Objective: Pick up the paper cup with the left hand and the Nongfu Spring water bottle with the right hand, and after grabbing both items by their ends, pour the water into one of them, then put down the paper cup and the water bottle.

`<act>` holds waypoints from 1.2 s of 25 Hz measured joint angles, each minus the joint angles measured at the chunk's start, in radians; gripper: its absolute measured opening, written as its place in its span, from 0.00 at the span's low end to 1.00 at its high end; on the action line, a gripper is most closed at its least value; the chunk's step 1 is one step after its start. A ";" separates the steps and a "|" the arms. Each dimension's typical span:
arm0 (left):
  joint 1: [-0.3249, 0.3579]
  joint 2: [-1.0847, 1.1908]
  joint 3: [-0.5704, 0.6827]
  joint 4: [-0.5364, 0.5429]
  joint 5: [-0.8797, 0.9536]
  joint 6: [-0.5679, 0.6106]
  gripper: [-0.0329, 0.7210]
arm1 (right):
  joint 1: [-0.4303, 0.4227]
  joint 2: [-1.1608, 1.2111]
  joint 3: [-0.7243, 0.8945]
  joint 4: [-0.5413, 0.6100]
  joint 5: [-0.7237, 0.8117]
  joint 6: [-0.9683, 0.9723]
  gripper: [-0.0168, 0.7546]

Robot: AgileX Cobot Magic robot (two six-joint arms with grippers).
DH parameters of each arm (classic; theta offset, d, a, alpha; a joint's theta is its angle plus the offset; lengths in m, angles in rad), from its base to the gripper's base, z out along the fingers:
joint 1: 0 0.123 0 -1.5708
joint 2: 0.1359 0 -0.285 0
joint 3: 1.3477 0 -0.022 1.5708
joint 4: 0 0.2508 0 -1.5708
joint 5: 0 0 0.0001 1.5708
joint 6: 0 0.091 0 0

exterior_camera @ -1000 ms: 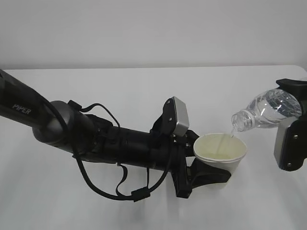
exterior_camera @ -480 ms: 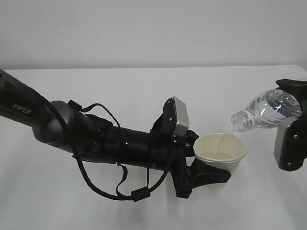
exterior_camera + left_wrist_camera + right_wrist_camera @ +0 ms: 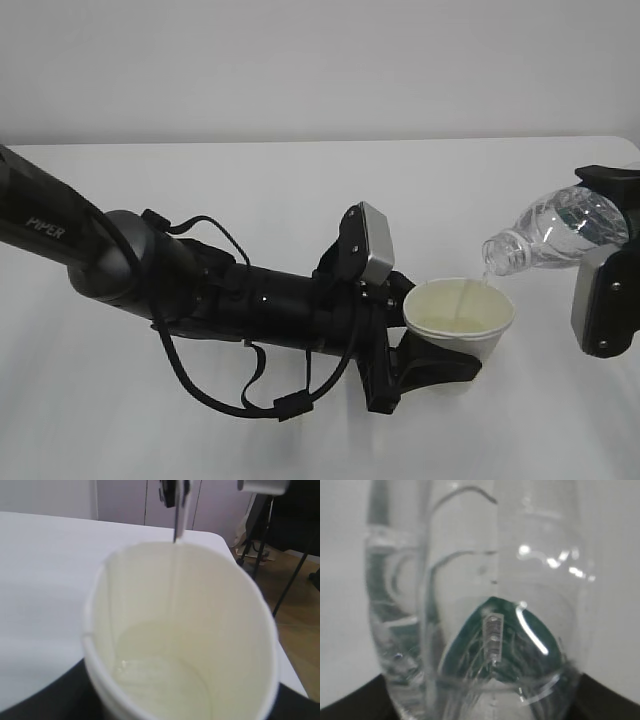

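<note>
Exterior view: paper cup (image 3: 460, 320) is clamped by left claw (image 3: 425, 355) near the table's (image 3: 250, 200) front right; bottle (image 3: 555, 232) is gripped by right claw (image 3: 605, 250) at the right edge, tilted, water (image 3: 468, 295) streaming into the cup.

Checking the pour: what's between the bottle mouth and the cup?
Only a thin stream of water, falling from the bottle into the cup; exterior view shows it.
</note>
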 joint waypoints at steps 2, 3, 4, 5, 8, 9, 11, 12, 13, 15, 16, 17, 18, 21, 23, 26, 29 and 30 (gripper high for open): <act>0.000 0.000 0.000 0.000 0.000 0.000 0.61 | 0.000 0.000 0.000 0.000 0.000 0.000 0.58; 0.000 0.000 0.000 0.000 0.000 0.000 0.61 | 0.000 0.000 0.000 0.000 0.000 0.000 0.58; 0.000 0.000 0.000 0.000 0.000 0.000 0.61 | 0.000 0.000 0.000 0.000 0.000 0.000 0.58; 0.000 0.000 0.000 0.000 0.000 0.000 0.61 | 0.000 0.000 0.000 0.000 0.002 0.000 0.58; 0.000 0.004 0.000 0.000 0.000 0.000 0.61 | 0.000 0.000 -0.007 0.000 0.009 0.000 0.58; 0.000 0.005 0.000 0.000 0.000 0.000 0.61 | 0.000 0.000 -0.008 0.000 0.012 0.000 0.58; 0.000 0.008 0.000 0.000 0.000 0.000 0.61 | 0.000 0.000 -0.012 0.000 0.019 0.000 0.58; 0.000 0.010 0.000 0.000 0.000 0.000 0.61 | 0.000 0.000 -0.013 0.000 0.022 0.000 0.58; 0.000 0.010 0.000 0.000 0.000 0.000 0.61 | 0.000 0.000 -0.013 -0.001 0.026 0.000 0.58; 0.000 0.010 0.000 0.000 0.000 0.000 0.61 | 0.000 0.000 -0.013 -0.002 0.027 0.000 0.58; 0.000 0.010 0.000 0.000 0.000 0.000 0.61 | 0.000 0.000 -0.013 -0.005 0.027 0.000 0.58; 0.000 0.010 0.000 0.000 0.000 0.000 0.61 | 0.000 0.000 -0.013 -0.005 0.027 0.000 0.58; 0.000 0.010 0.000 0.000 0.000 0.000 0.61 | 0.000 0.000 -0.013 -0.006 0.027 0.000 0.58; 0.000 0.010 0.000 0.000 0.000 0.000 0.61 | 0.000 0.000 -0.013 -0.007 0.027 0.000 0.58; 0.000 0.010 0.000 0.000 0.000 0.000 0.61 | 0.000 0.000 -0.013 -0.007 0.028 0.000 0.58; 0.000 0.010 0.000 0.000 0.000 0.000 0.61 | 0.000 0.000 -0.013 -0.009 0.029 -0.001 0.58; 0.000 0.010 0.000 0.000 0.000 0.000 0.61 | 0.000 0.000 -0.013 -0.011 0.031 -0.004 0.58; 0.000 0.010 0.000 0.000 0.000 0.000 0.61 | 0.000 0.000 -0.013 -0.011 0.031 -0.004 0.58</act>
